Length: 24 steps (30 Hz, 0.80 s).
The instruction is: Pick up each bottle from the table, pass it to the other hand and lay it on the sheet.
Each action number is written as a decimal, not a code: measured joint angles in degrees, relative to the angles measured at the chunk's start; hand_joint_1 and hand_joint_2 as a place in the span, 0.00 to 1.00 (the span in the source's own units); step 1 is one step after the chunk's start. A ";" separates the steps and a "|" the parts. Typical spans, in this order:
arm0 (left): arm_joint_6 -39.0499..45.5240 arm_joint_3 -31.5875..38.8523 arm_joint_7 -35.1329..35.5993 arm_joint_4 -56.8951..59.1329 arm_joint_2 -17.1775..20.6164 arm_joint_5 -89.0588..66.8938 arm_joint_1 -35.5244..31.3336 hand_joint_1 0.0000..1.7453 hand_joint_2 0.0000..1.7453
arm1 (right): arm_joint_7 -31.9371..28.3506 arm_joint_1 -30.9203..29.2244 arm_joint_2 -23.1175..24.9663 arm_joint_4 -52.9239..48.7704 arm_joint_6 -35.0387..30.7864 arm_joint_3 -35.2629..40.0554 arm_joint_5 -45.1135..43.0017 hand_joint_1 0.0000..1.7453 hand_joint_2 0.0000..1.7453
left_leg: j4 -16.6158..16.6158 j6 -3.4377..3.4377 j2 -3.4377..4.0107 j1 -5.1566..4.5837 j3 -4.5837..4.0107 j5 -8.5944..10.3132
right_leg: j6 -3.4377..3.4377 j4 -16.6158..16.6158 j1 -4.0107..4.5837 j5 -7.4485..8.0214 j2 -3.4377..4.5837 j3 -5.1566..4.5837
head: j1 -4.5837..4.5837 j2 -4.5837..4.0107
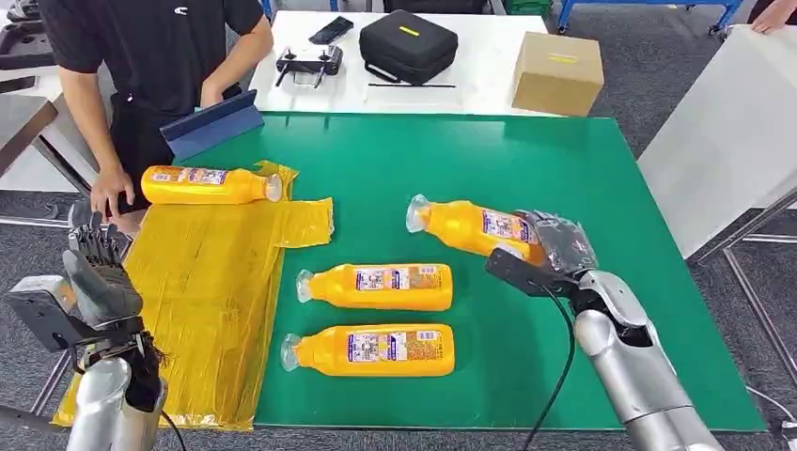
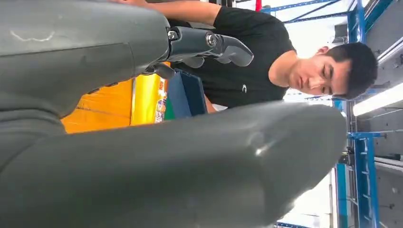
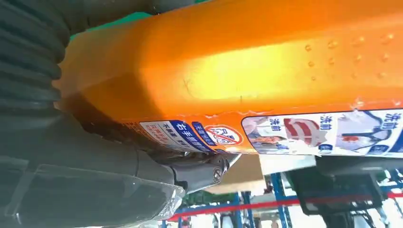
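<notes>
While the right hand [image 1: 554, 246] is wrapped around the base of a tilted bottle [image 1: 470, 227] at centre right, the left hand [image 1: 94, 272] is held released at lower left; another bottle [image 1: 209, 185] is laid on the yellow sheet [image 1: 202, 301], upper left.

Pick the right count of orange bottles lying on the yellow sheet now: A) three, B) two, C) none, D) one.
D: a single orange bottle lies on the yellow sheet; two more rest on the green mat, and the right robot hand grips a fourth over that mat.
</notes>
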 measured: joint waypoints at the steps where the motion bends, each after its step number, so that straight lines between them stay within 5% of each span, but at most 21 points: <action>1: 0.02 -0.04 0.02 0.00 0.00 -0.02 -0.01 0.00 0.00 | -0.15 -0.05 0.11 -0.20 -0.02 0.00 -0.22 1.00 1.00 | 0.00 0.00 0.00 0.00 -0.01 0.00 | 0.00 0.00 0.00 0.00 0.00 0.00 | 0.04 0.00; 17: -0.48 -2.47 0.87 -0.50 -0.24 -0.57 1.28 0.00 0.00 | -1.00 -2.04 4.48 -7.85 -0.05 -0.22 -3.43 1.00 1.00 | 0.00 0.00 0.01 0.02 -0.15 0.00 | 0.00 0.01 0.01 0.00 0.01 -0.14 | 0.02 0.00; 24: -0.94 -6.05 0.79 1.13 -0.83 -0.24 -1.71 0.00 0.00 | -1.27 -9.82 9.94 -5.23 0.24 1.29 -6.07 1.00 1.00 | 0.00 -0.05 0.03 0.01 -0.19 0.11 | 0.02 0.03 0.01 0.06 0.01 -0.21 | 0.02 0.00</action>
